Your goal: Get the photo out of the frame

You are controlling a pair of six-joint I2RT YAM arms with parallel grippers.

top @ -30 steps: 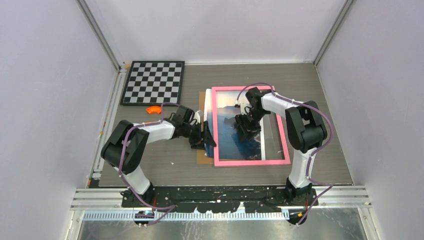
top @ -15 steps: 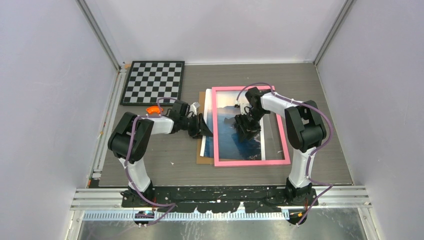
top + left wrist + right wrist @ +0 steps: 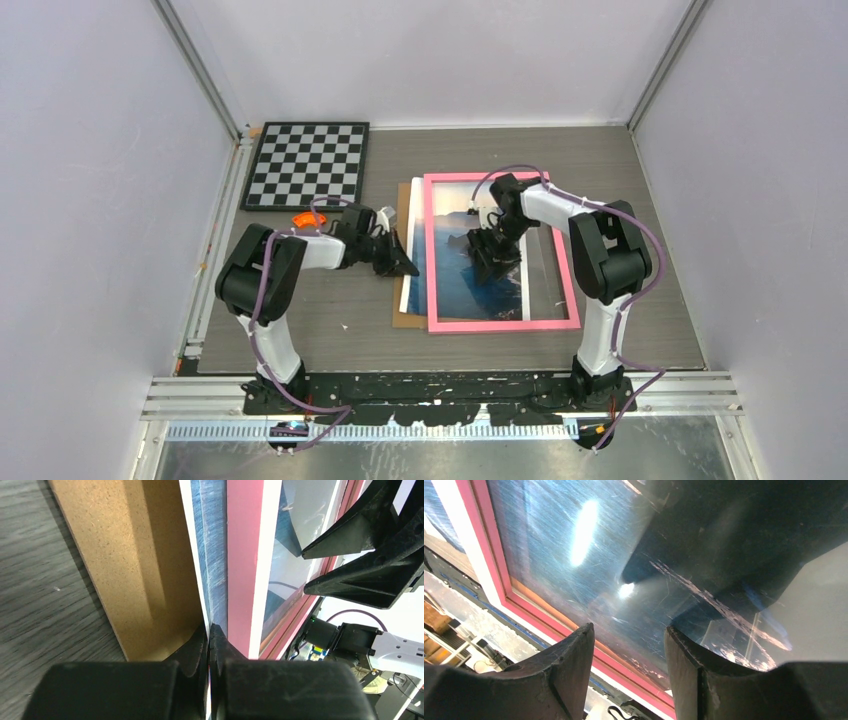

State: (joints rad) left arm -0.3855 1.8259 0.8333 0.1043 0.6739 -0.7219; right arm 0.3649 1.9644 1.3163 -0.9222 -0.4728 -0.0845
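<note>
You're in the middle of the pull-out step. The frame (image 3: 500, 324) lies flat mid-tabletop, somewhat nearer the right edge. The photo (image 3: 455, 290) sits mostly inside it, with its white-edged side poking out past the pink border toward the left edge of the tabletop.

Your left hand (image 3: 209, 630) is clenched on that exposed edge; the wrist view shows the thin sheet running straight in between the closed fingertips. Your right hand (image 3: 629, 645) has its fingers spread and holds nothing, resting down on the clear pane (image 3: 574, 555) to pin the frame.

The next move, as I judge it, is a low, level draw toward the left edge while the right hand holds the frame down. Lift too much and the print may crease.

The photo is thin, glossy and flexible. The pane is slick, scuffed and throws glare. The pink border is narrow and hard-edged. The brown backing board (image 3: 145, 565) beneath is matte, grainy fibreboard and juts out farther left than the photo.
</note>
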